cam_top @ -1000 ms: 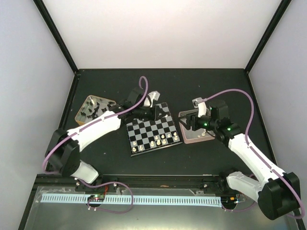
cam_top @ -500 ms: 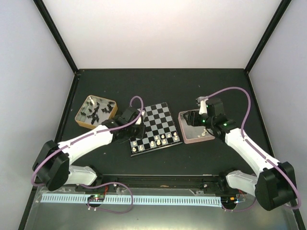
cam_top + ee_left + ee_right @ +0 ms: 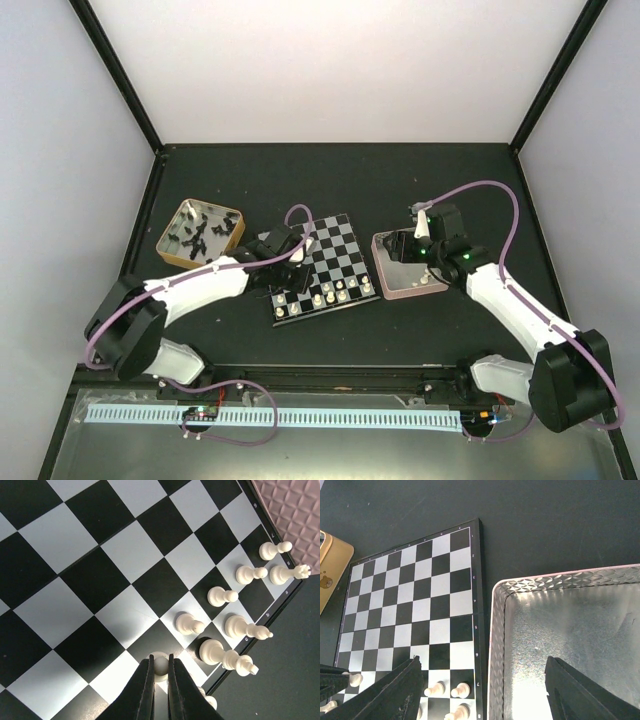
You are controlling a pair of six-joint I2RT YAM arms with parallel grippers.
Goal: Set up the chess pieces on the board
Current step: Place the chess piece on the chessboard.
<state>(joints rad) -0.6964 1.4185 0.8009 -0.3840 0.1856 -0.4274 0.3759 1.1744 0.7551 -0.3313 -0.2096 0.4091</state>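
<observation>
The board [image 3: 335, 250] lies mid-table, with several cream-white chess pieces [image 3: 330, 295] standing on its two near rows. My left gripper [image 3: 289, 274] is over the board's near left corner. In the left wrist view it [image 3: 160, 672] is shut on a white pawn [image 3: 161, 664] held upright at the board surface [image 3: 90, 555], next to other white pieces [image 3: 222, 596]. I cannot tell whether the pawn touches the board. My right gripper [image 3: 405, 250] is open and empty over the pink tray [image 3: 385, 288]; its wrist view [image 3: 484, 662] shows the tray's bare metal inside.
A gold-rimmed tin [image 3: 172, 248] holding several black pieces [image 3: 200, 232] stands left of the board. The pink tray's rim [image 3: 496, 630] lies right against the board's right edge [image 3: 478, 580]. Dark table surrounds them, with black frame posts at the back corners.
My left gripper moved from the board's far edge back to its near left corner and now holds a white pawn there. My right gripper shifted slightly over the pink tray.
</observation>
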